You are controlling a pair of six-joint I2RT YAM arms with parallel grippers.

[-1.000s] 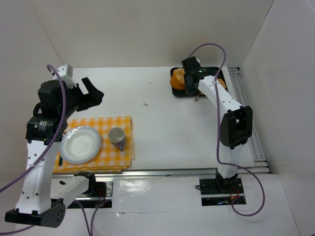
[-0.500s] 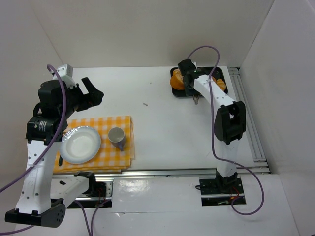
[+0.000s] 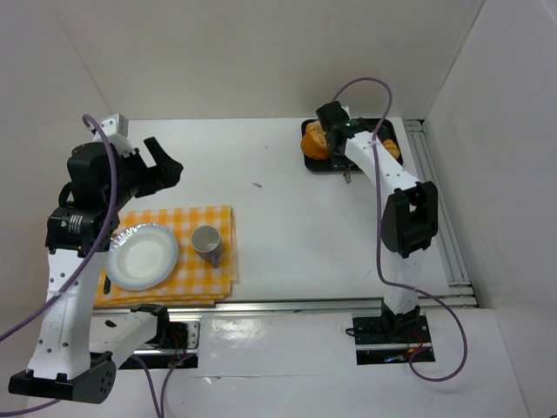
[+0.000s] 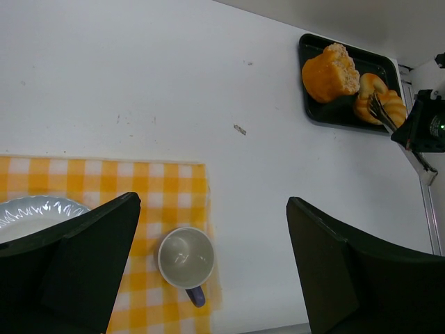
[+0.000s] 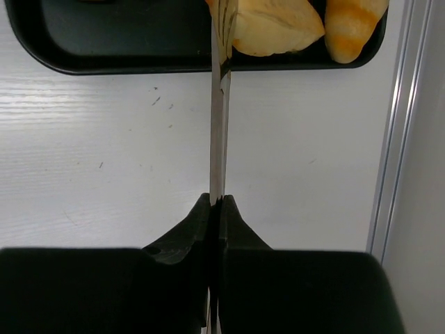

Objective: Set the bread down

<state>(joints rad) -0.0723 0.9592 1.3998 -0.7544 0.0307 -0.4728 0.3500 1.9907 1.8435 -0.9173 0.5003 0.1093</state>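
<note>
Several pieces of bread lie on a black tray at the back right: an orange loaf and pale rolls. My right gripper stands just in front of the tray, shut on metal tongs. The tong blades are pressed together, and their tips reach the roll's left side. I cannot tell whether they pinch it. My left gripper hangs open and empty above the checked cloth, far from the bread.
A white plate and a white cup with a blue handle sit on the yellow checked cloth at front left. A metal rail runs along the right edge by the wall.
My right gripper has squeezed shut, closing the tongs. Its arm moved slightly left, then shifted slightly back. The left arm has not moved.
</note>
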